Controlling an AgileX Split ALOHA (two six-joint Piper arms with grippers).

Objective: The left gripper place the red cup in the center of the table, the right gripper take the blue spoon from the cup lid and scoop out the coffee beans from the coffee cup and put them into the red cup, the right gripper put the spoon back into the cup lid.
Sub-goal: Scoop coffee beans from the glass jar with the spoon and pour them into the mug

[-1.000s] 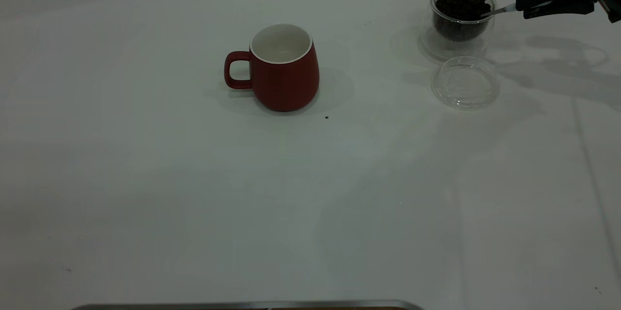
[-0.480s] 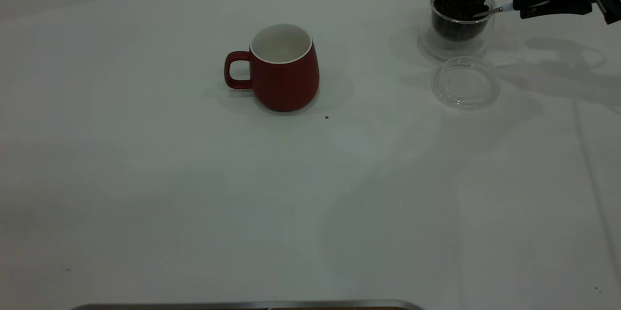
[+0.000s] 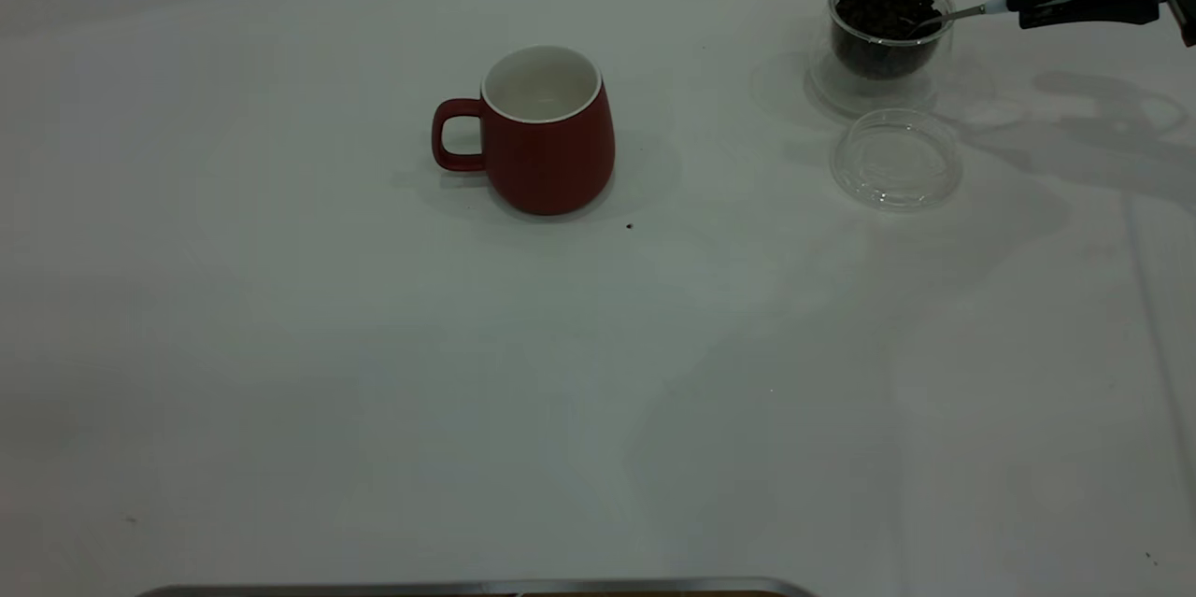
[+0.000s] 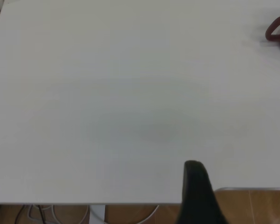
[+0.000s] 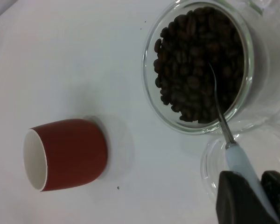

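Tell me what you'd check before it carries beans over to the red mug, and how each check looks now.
1. Right tool holds the spoon: ok, clamped on the pale blue handle.
2. Spoon bowl is in the beans: ok, its tip is inside the glass cup.
3. Spoon is loaded: cannot tell, the bowl is hidden among the beans.
4. Mug is upright and empty near the table's middle: ok.
5. Lid is free for the spoon's return: ok, it lies empty beside the glass cup.
6. Left tool is out of the way: ok, at the table's edge, far from the mug.
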